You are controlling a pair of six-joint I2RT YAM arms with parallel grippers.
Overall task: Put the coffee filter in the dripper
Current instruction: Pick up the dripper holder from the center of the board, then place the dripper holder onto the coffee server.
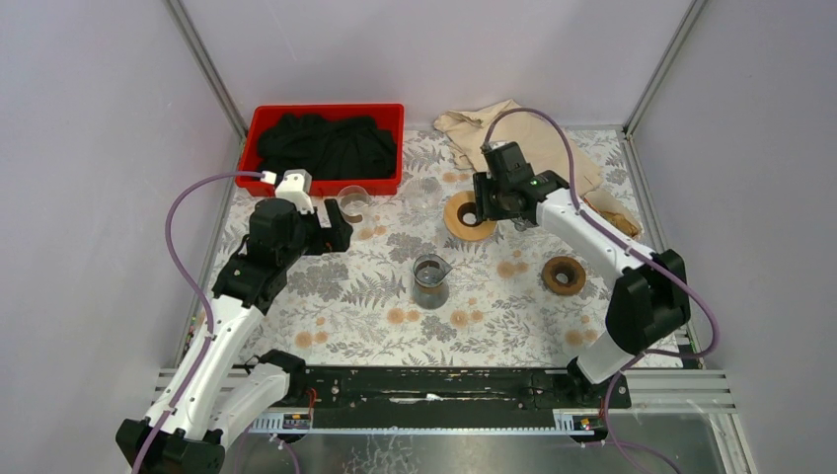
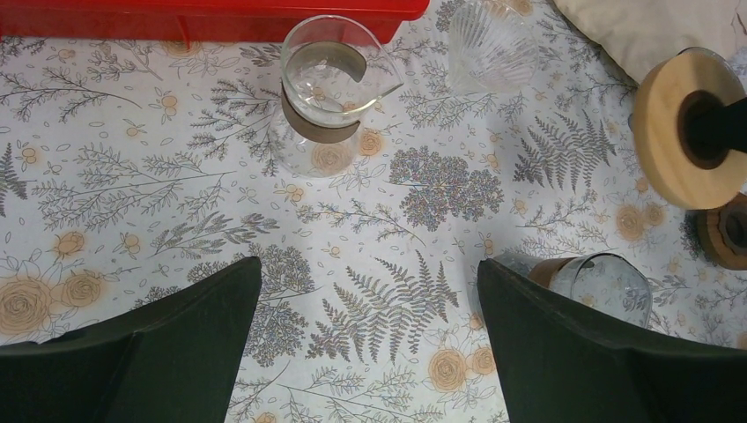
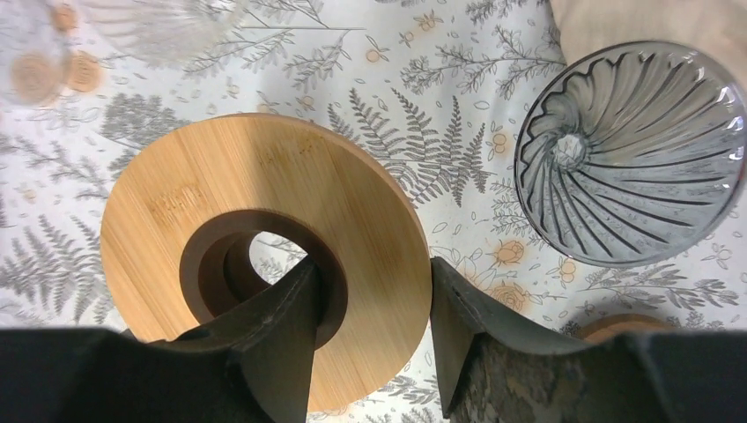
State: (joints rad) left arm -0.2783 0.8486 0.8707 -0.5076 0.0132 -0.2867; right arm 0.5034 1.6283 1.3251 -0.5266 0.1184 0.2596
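Claw on the right (image 3: 372,282) pinches the pale round wooden ring (image 3: 176,203), one finger through its hole; left claw (image 2: 368,273) hangs spread wide.

Red plastic bin (image 1: 326,186), black cloth (image 1: 326,146) inside. Beige cloth (image 1: 464,126) at back right. Clear glass carafe with brown collar (image 2: 328,106) near bin.

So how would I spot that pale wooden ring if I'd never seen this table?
Start at the crumpled beige cloth at the back right of the flower-patterned tablecloth. Just in front of it is a flat pale wooden ring with a dark-lined hole, the right arm's jaws clasping its rim, one inside the hole. Its neighbour, a dark brown wooden ring, is smaller and untouched.
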